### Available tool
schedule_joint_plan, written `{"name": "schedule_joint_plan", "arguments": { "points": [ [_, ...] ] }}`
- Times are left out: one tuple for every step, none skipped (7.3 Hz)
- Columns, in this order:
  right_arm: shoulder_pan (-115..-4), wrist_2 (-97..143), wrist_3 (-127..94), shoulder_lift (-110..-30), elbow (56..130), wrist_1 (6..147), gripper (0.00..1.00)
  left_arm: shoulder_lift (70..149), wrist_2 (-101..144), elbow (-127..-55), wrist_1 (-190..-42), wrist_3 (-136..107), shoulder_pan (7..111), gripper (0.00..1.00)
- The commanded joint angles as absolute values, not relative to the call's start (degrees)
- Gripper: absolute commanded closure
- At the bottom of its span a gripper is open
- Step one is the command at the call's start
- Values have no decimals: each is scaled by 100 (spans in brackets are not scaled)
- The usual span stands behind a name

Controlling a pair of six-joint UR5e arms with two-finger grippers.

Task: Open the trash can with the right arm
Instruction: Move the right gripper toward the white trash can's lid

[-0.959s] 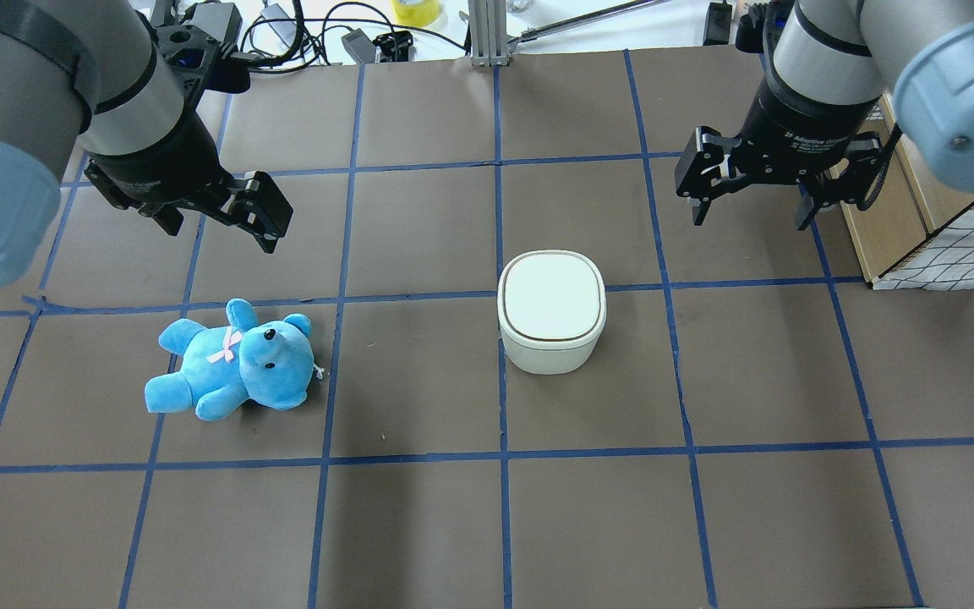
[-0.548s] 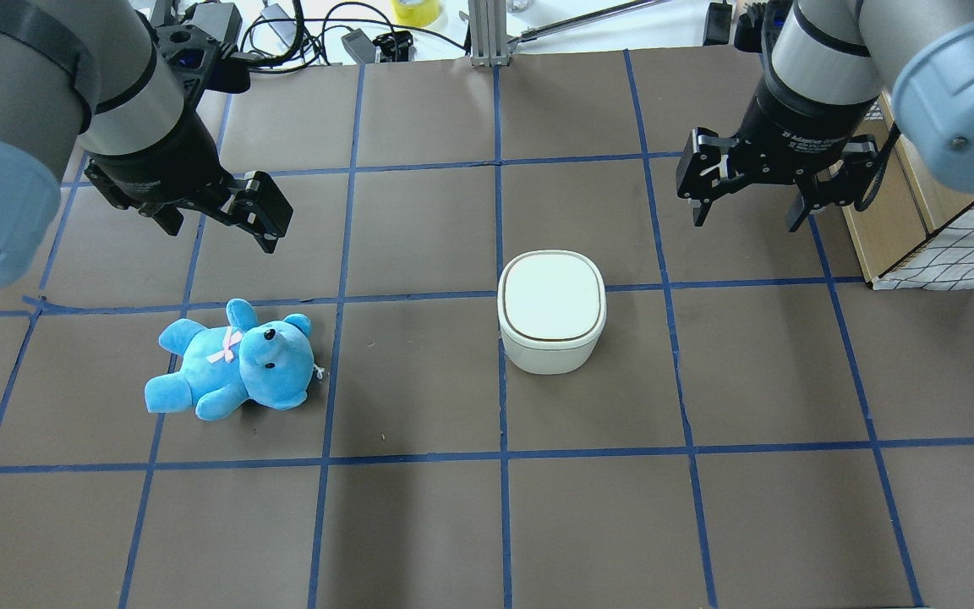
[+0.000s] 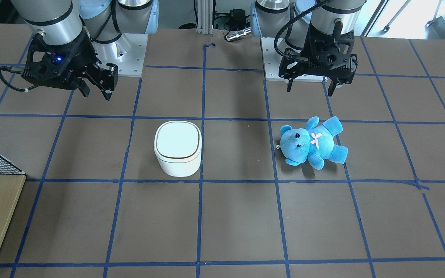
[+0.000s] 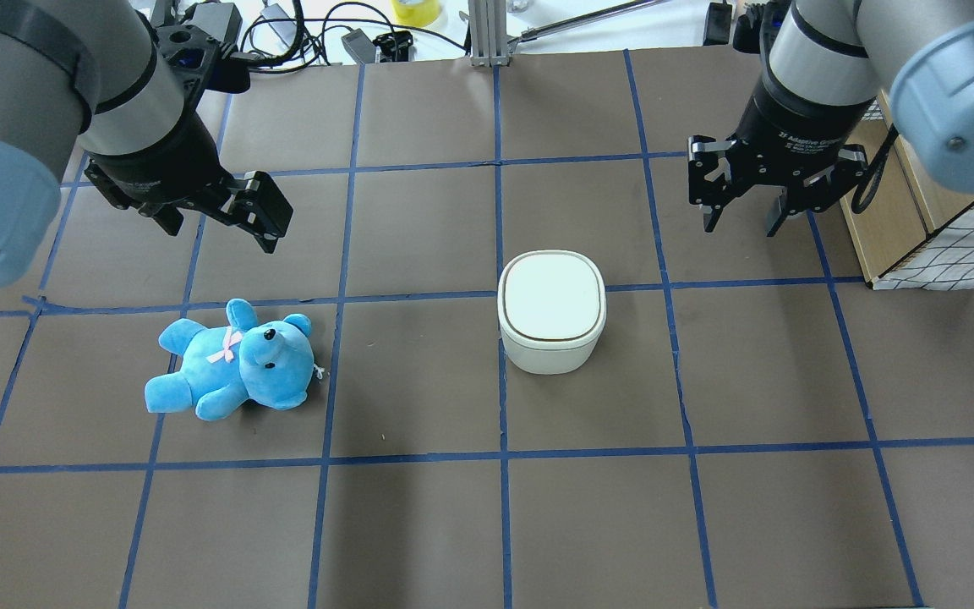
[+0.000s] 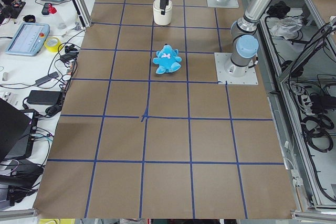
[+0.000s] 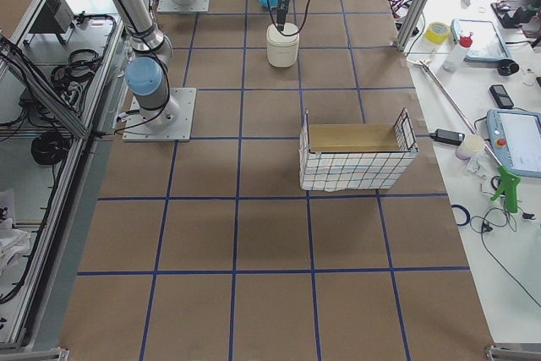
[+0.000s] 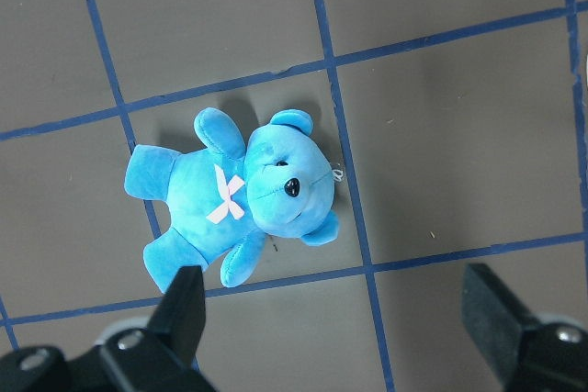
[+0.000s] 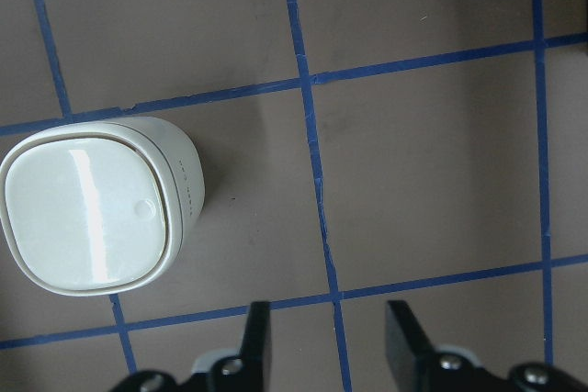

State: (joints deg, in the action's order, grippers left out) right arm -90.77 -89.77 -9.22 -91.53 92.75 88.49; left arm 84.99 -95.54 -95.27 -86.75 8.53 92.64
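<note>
The white trash can [image 4: 552, 309] stands mid-table with its flat lid shut; it also shows in the front view [image 3: 178, 146] and at the left of the right wrist view [image 8: 87, 208]. My right gripper [image 4: 742, 227], with its blue light showing in the front view [image 3: 97, 94], hangs above the table beyond and to the right of the can, apart from it. Its fingers are partly drawn together with a gap between them, empty [image 8: 326, 337]. My left gripper [image 4: 221, 235] is wide open and empty, above the table beyond the blue teddy bear [image 4: 233, 359].
A wire-and-wood basket [image 4: 943, 245] stands on the right part of the table, close to the right gripper; it also shows in the right side view [image 6: 355, 158]. Cables and tools lie along the far edge [image 4: 309, 34]. Blue tape lines grid the brown table [image 4: 588, 524].
The right gripper's fingers have drawn closer together, and the gripper has turned slightly. The left arm, the trash can and the teddy have not moved.
</note>
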Motion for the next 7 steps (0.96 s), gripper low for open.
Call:
{"name": "schedule_joint_plan", "arguments": {
  "points": [
    [-9123,-8747,-949,-8983,9281,8859,97,8499,-9554,-9527,-8675,853,9264,0],
    [-9175,-8736,-967,-8887,9290,9042,100,8499,-9554,-9527,-8675,853,9264,0],
    [-9341,-8719,-993,-8773,9290,9122,100,8499,-9554,-9527,-8675,853,9264,0],
    [-9569,-8727,-1254,-8589,9290,9488,100,8499,-9554,-9527,-8675,853,9264,0],
    [-9771,-8728,-1500,-8361,9290,9614,100,8499,-9554,-9527,-8675,853,9264,0],
    [-9878,-8719,-1512,-8202,9299,9781,100,8499,-9554,-9527,-8675,853,9264,0],
    [-9940,-8580,-1512,-8096,9403,9939,100,8499,-9554,-9527,-8675,853,9264,0]
  ]
}}
